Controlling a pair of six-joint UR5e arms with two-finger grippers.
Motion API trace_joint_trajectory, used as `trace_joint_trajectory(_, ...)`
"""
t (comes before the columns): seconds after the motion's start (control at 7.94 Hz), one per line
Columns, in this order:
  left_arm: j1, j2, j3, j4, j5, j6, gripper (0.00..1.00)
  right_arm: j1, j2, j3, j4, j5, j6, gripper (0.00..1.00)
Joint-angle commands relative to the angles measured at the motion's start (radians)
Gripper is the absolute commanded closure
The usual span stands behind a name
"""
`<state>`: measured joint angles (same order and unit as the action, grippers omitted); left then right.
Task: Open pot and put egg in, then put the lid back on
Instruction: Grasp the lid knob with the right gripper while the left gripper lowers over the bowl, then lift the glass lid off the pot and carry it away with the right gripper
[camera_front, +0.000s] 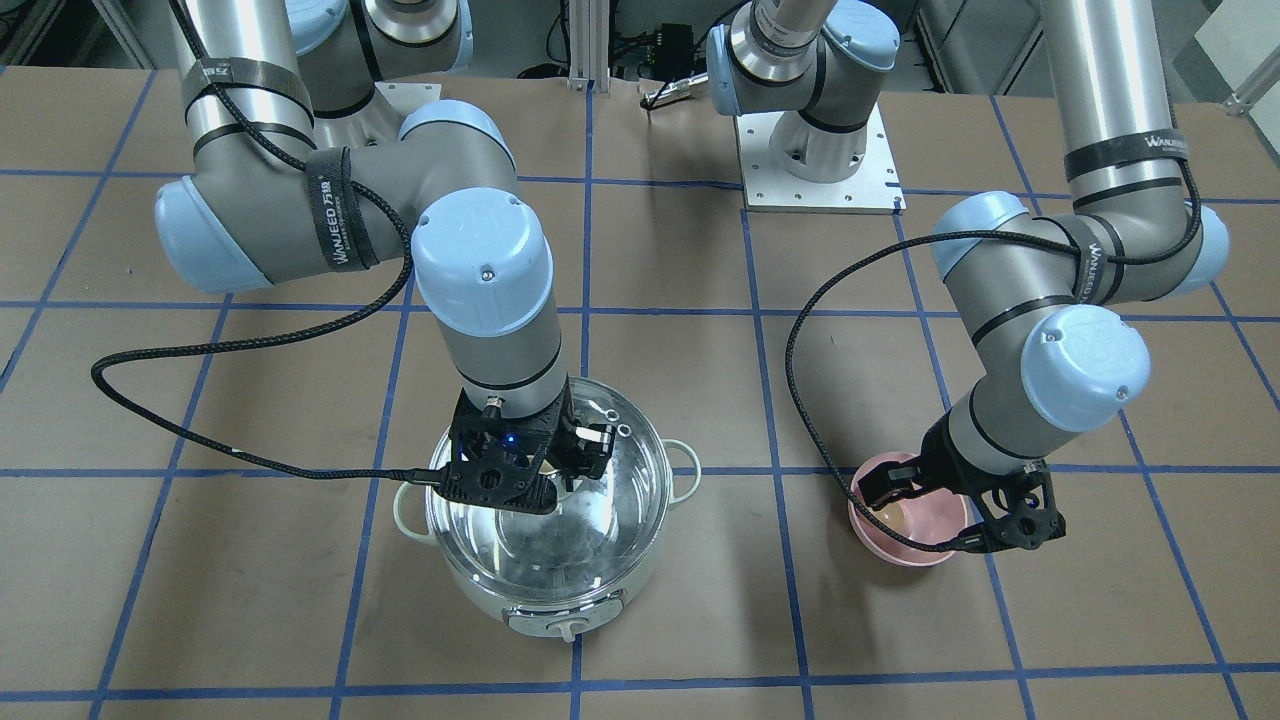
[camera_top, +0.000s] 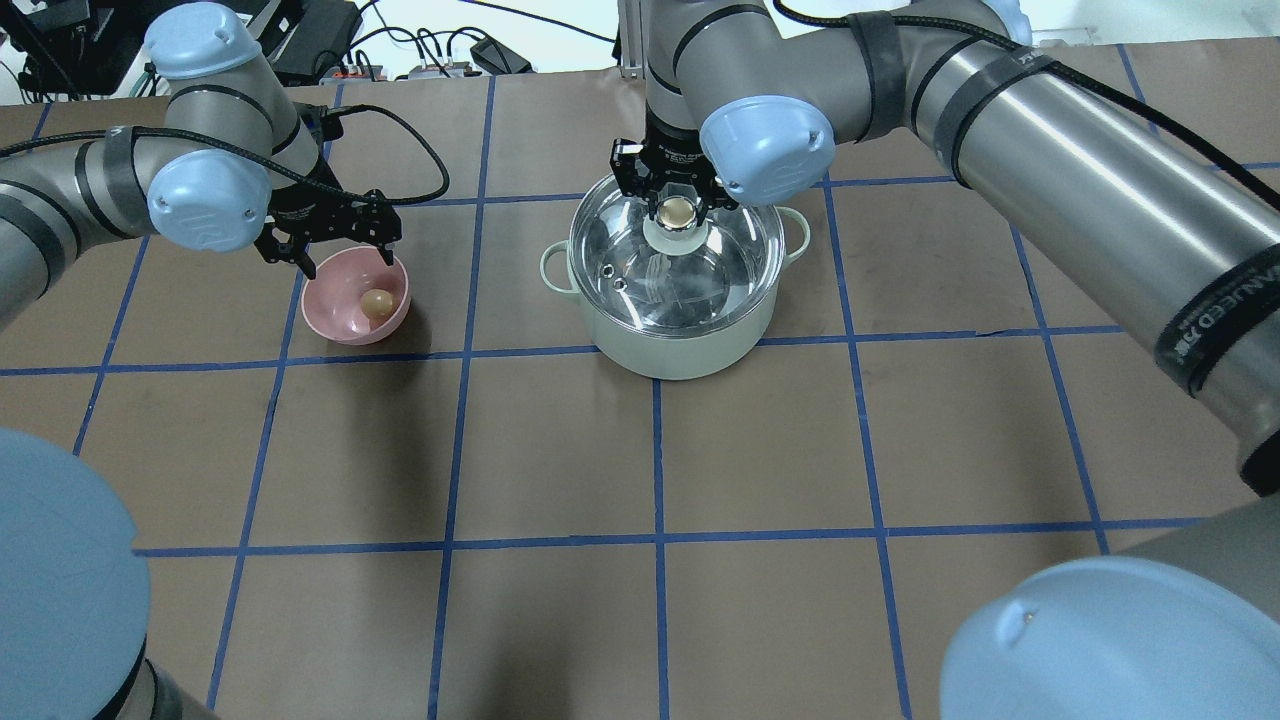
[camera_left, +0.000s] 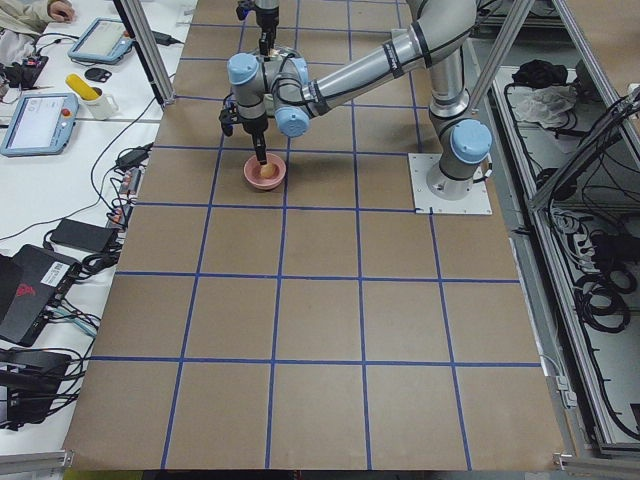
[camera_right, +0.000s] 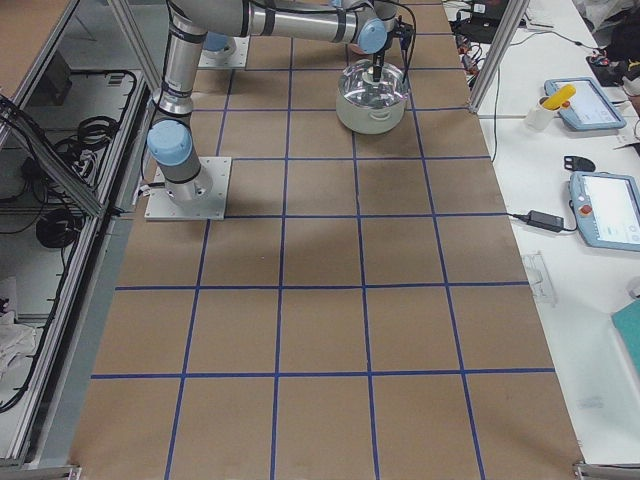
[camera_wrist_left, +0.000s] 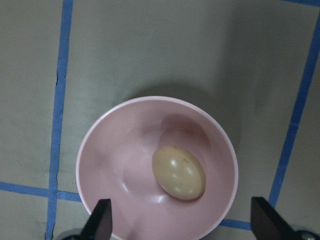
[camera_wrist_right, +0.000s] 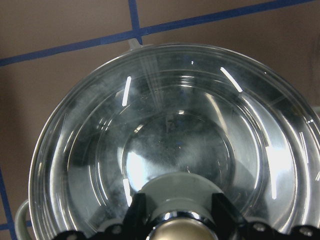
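- The pot stands on the far half of the table, a little right of the middle; the lid sits on its rim, so the pot is not yet open.
- The egg lies in the bottom of a pink bowl, well apart from the pot and to its left; nothing touches it.
- The step in hand, as I judge it, is the opening; the right gripper is down on the lid's knob, with one finger on each side; the jaws look clenched on the knob, with no gap visible in the wrist view; the lid shows no tilt or lift.
- The next move calls for a straight lift until the lid's rim comes free of the pot, then a carry to one side so the mouth is clear; a glass lid held by a small knob may swing, so a firm hold and a slow rise seem wise.
- The left gripper hangs over the bowl, released and spread far wider than the egg; it holds nothing and touches neither bowl nor egg; to take the egg it must come down with a finger on either side and close gently.
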<state>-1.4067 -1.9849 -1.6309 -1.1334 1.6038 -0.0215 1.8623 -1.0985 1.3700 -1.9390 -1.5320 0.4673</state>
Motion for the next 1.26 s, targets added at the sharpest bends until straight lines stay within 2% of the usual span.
trace_joint_trajectory(0.0, 0.026, -0.034, -0.004, 0.037, -0.004, 0.087, 0.03, 0.000, -0.032, -0.018, 0.029, -0.011, -0.013, 0.76)
trace_joint_trajectory(0.13, 0.028, -0.034, -0.015, 0.037, -0.004, 0.116, 0.03, -0.002, -0.055, -0.038, 0.088, -0.054, -0.048, 0.76)
trace_joint_trajectory(0.38, 0.028, -0.055, -0.033, 0.038, -0.007, 0.158, 0.03, -0.052, -0.192, -0.038, 0.222, -0.047, -0.093, 0.75)
trace_joint_trajectory(0.63, 0.028, -0.057, -0.033, 0.040, -0.007, 0.193, 0.03, -0.209, -0.356, -0.025, 0.424, 0.034, -0.238, 0.75)
trace_joint_trajectory(0.76, 0.028, -0.057, -0.033, 0.040, -0.005, 0.198, 0.04, -0.278, -0.413, -0.023, 0.521, 0.035, -0.321, 0.75)
trace_joint_trajectory(1.13, 0.028, -0.058, -0.033, 0.040, 0.027, 0.164, 0.03, -0.311, -0.526, 0.020, 0.626, 0.023, -0.352, 0.74)
